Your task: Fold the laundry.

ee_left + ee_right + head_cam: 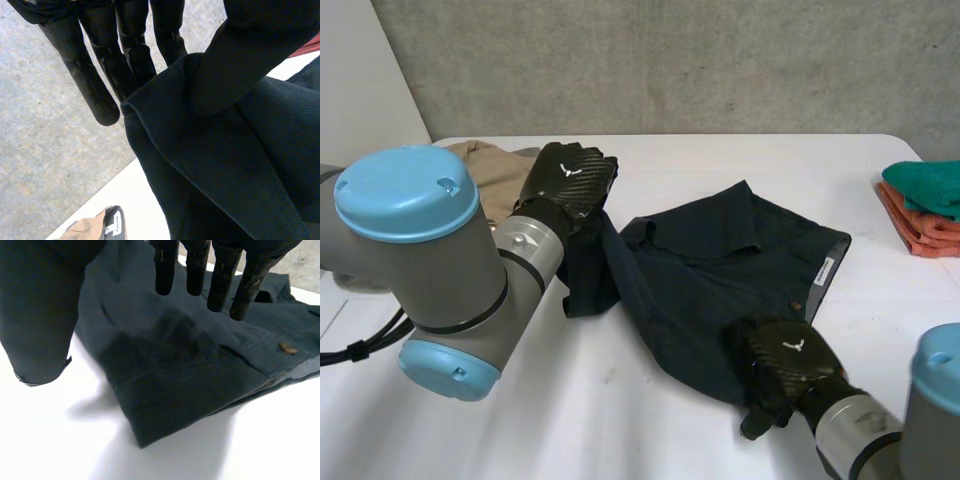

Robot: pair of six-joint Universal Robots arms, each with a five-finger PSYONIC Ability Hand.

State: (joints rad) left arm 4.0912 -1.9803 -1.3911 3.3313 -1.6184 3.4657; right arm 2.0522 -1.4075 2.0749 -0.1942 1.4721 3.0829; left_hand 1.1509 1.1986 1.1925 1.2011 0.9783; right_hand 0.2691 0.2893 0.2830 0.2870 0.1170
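Note:
A dark navy garment (720, 270) lies spread across the middle of the white table (620, 420). My left hand (565, 185) holds its far left corner lifted off the table. In the left wrist view the thumb (250, 55) pinches the navy cloth (225, 165) against straight fingers (125, 50). My right hand (785, 365) hovers over the garment's near edge. Its fingers (195, 265) hang straight and apart above the cloth (175, 365), with nothing held. A brown button (286, 347) sits on the waistband beside that hand.
A tan garment (490, 165) lies at the back left behind my left hand. Folded teal (930, 185) and orange (920, 230) clothes are stacked at the table's right edge. A grey wall stands behind.

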